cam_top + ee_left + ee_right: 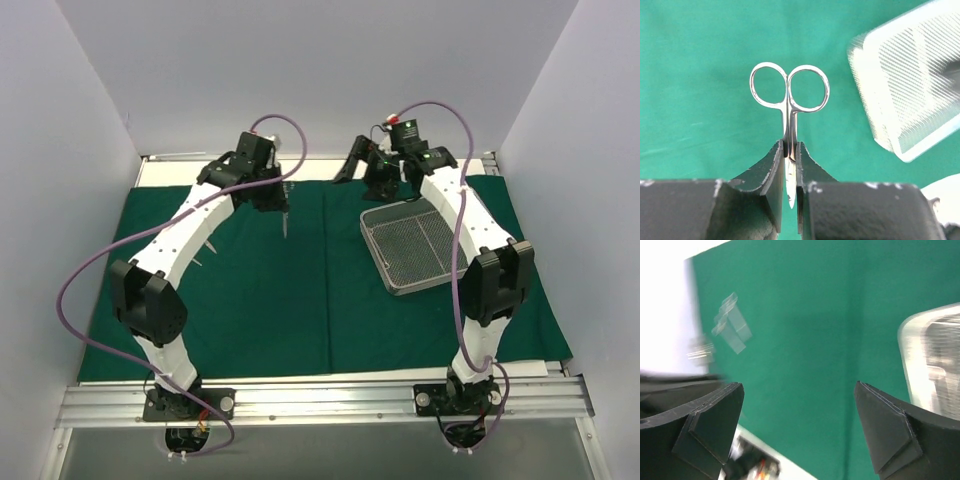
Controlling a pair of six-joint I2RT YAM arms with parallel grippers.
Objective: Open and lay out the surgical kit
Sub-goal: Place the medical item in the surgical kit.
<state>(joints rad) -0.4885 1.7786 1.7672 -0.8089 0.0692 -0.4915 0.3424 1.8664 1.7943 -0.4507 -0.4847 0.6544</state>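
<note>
The scissors (pixel 789 95) are pinched near the pivot by the left gripper (pixel 790 148), left of the tray (pixel 415 246); they should be lowered flat onto the drape (pixel 258 300). The right gripper (pixel 799 392) is spread wide.

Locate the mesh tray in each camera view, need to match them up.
Top external: tray right of centre, lying on the cloth.
Left wrist: tray at upper right, blurred, to the right of the scissors.
Right wrist: tray at the right edge, blurred.
Shared landmark: the green drape beneath it in all three.
</note>
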